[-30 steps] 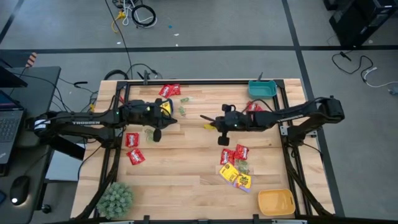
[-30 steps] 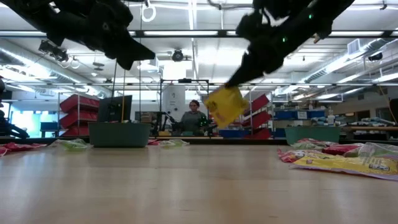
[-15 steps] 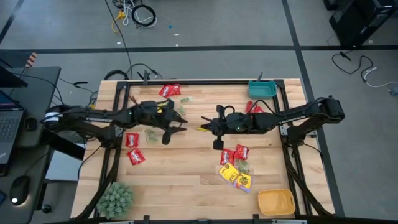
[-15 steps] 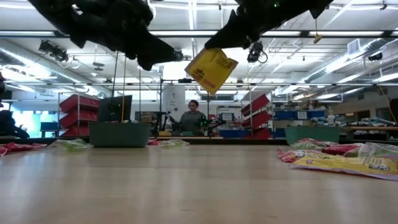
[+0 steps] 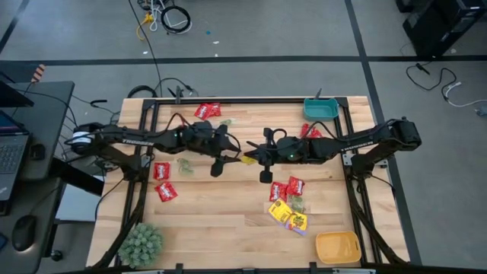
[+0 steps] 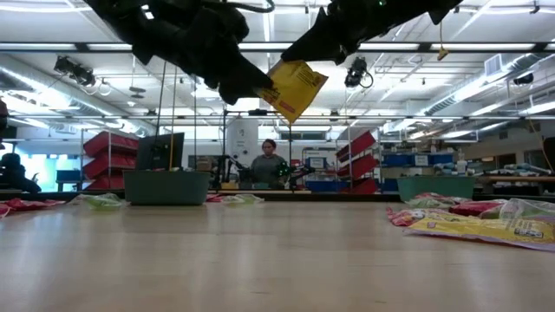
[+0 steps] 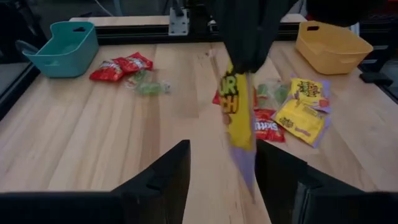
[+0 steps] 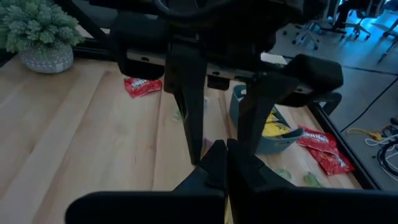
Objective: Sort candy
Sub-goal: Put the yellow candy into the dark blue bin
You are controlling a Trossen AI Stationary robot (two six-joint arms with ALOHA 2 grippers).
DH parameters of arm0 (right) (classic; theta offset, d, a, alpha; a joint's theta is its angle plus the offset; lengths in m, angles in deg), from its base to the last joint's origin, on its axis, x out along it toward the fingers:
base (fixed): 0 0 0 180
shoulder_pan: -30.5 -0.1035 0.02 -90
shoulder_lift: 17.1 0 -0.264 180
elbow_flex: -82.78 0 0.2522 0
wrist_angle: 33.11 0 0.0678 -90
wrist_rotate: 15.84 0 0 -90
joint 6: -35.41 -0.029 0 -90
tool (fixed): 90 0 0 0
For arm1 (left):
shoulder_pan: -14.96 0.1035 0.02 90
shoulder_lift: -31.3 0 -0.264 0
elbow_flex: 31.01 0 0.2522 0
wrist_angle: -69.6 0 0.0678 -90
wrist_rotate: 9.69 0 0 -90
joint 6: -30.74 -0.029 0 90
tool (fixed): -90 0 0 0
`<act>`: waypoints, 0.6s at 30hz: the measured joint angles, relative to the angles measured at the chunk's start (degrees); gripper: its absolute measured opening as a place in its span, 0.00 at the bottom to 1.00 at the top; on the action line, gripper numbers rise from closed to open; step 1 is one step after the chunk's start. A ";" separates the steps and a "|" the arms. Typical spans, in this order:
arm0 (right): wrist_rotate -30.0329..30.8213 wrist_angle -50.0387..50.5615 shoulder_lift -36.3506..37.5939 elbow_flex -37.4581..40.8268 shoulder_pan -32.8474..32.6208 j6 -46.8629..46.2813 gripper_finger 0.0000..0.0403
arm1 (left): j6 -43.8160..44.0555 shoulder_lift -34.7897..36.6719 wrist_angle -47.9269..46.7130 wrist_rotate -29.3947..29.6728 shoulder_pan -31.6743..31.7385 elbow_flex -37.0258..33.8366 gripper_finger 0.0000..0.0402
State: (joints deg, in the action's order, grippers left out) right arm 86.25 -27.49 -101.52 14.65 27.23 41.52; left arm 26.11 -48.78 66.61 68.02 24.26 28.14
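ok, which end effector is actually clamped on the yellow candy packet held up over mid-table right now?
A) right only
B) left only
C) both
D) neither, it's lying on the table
A: the right end effector is shut on the flat yellow wrapped candy packet, held in the air, while the left end effector has its fingers spread open on either side of it.
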 joint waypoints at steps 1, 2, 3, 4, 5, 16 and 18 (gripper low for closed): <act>0.00 0.00 0.00 0.00 0.00 0.00 0.00 | -0.13 -0.29 0.02 0.03 0.02 0.23 0.42; 0.00 0.13 0.00 0.00 0.00 0.04 0.00 | -0.44 -0.32 -0.42 0.04 0.02 0.23 0.41; 0.00 0.16 0.00 0.00 0.00 0.06 0.00 | -1.05 -0.30 -0.56 0.03 0.01 0.23 0.39; 0.00 0.05 0.00 0.00 0.00 0.04 0.00 | -1.36 -0.28 -0.25 0.05 -0.13 0.23 0.37; 0.00 0.02 0.00 0.00 0.00 0.10 0.00 | -1.44 -0.24 -0.21 0.05 -0.30 0.23 0.34; 1.14 -0.15 0.00 0.00 0.00 0.17 0.00 | -5.24 -0.08 -0.71 0.72 -0.42 0.23 0.01; 2.71 0.26 0.00 0.00 0.00 0.14 0.00 | -6.15 0.63 -3.68 3.83 -0.44 0.22 0.01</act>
State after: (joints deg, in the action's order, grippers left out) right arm 88.97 -27.23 -101.52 14.65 27.23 41.66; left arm 19.96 -48.15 62.93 71.85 23.83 28.36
